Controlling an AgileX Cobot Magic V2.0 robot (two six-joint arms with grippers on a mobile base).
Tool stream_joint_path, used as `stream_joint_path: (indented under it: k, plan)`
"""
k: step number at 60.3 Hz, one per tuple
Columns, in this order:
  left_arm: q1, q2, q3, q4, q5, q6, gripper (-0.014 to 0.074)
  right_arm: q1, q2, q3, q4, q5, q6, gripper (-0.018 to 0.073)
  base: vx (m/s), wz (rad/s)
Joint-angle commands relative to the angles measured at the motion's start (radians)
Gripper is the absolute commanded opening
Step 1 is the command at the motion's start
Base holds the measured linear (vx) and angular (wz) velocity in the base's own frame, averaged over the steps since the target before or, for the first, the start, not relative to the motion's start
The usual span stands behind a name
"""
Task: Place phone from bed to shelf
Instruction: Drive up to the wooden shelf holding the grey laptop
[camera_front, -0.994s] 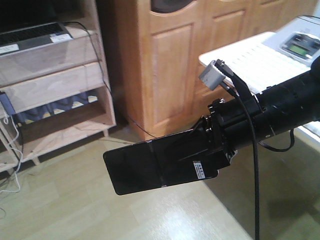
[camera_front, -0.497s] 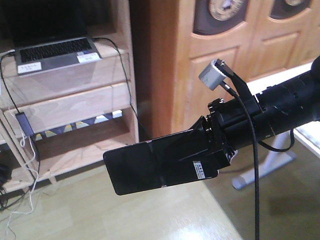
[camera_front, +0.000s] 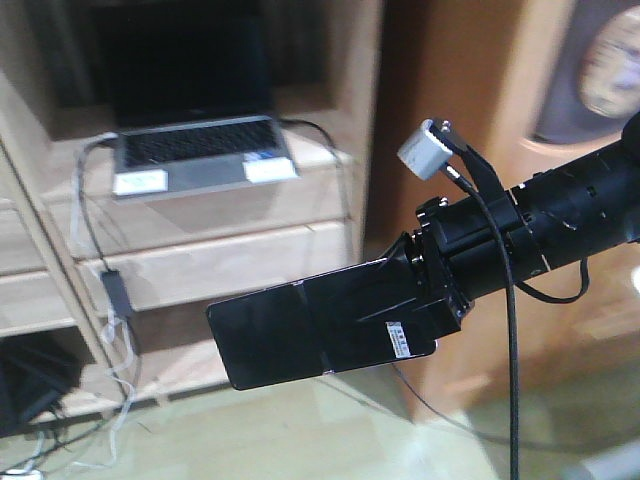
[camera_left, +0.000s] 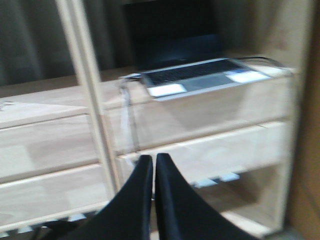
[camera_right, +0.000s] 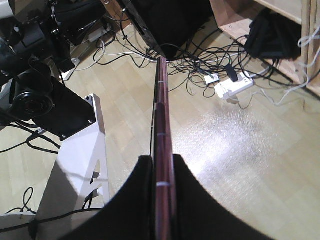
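In the front view the phone (camera_front: 265, 345), a glossy black slab with a white sticker, is held on its edge in the air. My right gripper (camera_front: 325, 325) is shut on it. The right wrist view shows the phone's pinkish edge (camera_right: 161, 100) running forward from between the two black fingers (camera_right: 135, 200) of the right gripper (camera_right: 162, 159). The light wood shelf (camera_front: 230, 265) stands just behind and to the left of the phone. My left gripper (camera_left: 153, 159) is shut with nothing in it and faces the shelf (camera_left: 210, 150). The bed is out of view.
A grey open laptop (camera_front: 200, 155) sits on an upper plank, with a cable and adapter (camera_front: 115, 290) hanging down the front. A brown wooden cabinet (camera_front: 600, 100) is at the right. Tangled cables and a power strip (camera_right: 232, 85) lie on the floor beside the white robot base (camera_right: 80, 165).
The shelf with the laptop has slid rightward across the front view and looks closer. The phone stays in the right gripper's grip, in the same pose.
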Motion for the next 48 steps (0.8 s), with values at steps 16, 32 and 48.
stream_joint_path:
  k: [16,32,48]
  plan:
    - [0.0,-0.011,-0.026,-0.005,-0.071,-0.004,0.0001,-0.003,-0.036,-0.024,0.081,0.079,-0.011,-0.0001,0.38,0.36]
    - [0.0,-0.011,-0.026,-0.005,-0.071,-0.004,0.0001,-0.003,-0.036,-0.024,0.081,0.079,-0.011,-0.0001,0.34,0.27]
    - [0.0,-0.011,-0.026,-0.005,-0.071,-0.004,0.0001,-0.003,-0.036,-0.024,0.081,0.079,-0.011,-0.0001,0.29,0.14]
